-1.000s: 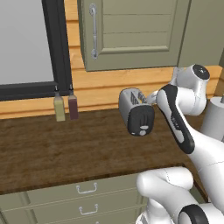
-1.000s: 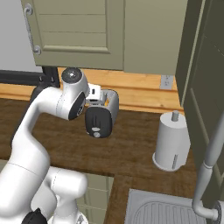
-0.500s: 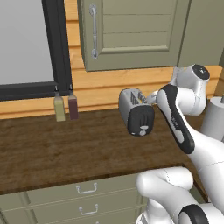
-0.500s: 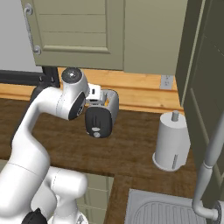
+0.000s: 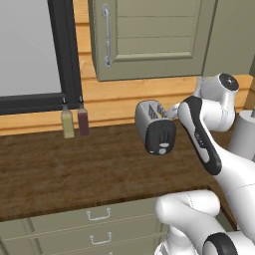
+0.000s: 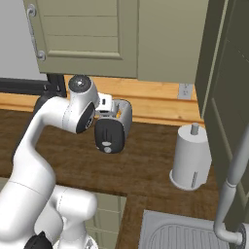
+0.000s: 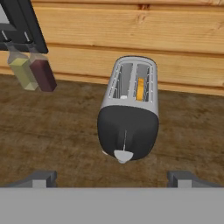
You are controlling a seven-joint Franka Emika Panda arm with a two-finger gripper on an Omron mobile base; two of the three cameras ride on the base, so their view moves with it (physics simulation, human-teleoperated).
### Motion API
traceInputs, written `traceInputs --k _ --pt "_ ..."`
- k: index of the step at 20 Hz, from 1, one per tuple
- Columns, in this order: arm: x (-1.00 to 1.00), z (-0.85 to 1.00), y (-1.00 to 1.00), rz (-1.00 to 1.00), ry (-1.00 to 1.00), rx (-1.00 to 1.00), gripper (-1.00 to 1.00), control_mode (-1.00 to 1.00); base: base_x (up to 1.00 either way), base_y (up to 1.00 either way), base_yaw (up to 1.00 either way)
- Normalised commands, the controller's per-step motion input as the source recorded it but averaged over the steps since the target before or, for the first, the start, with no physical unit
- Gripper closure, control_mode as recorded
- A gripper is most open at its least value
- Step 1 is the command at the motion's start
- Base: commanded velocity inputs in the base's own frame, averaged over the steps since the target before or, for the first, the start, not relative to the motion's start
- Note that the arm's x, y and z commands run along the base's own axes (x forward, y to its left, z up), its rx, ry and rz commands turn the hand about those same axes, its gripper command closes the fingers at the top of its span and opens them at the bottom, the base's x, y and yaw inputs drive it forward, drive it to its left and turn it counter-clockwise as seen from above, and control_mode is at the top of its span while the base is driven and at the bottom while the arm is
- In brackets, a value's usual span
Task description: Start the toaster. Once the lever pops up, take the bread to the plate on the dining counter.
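Toaster (image 7: 129, 116) stands on the wood counter (image 7: 52, 131) against the wall, black end toward the gripper (image 7: 111, 178). Bread (image 7: 140, 89) sits in its right slot. Jaws spread wide, empty, short of the lever (image 7: 123, 155).

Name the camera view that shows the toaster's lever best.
Hand view: the toaster faces it, so the pale lever shows low on the black end panel. Both base views show that panel smaller, and the arm hides part of the toaster's body.
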Motion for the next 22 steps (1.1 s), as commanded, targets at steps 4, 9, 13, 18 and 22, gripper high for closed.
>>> traceInputs --k 4,9,13,18,22 --pt "0.0 0.0 0.0 0.0 0.0 0.0 -1.0 -1.0 0.0 0.0 0.0" --pt "0.0 0.0 0.0 0.0 0.0 0.0 -1.0 -1.0 0.0 0.0 0.0" --pt "0.0 0.0 0.0 0.0 0.0 0.0 -1.0 -1.0 0.0 0.0 0.0" --pt "0.0 0.0 0.0 0.0 0.0 0.0 -1.0 -1.0 0.0 0.0 0.0" --pt "0.0 0.0 0.0 0.0 0.0 0.0 -1.0 -1.0 0.0 0.0 0.0"
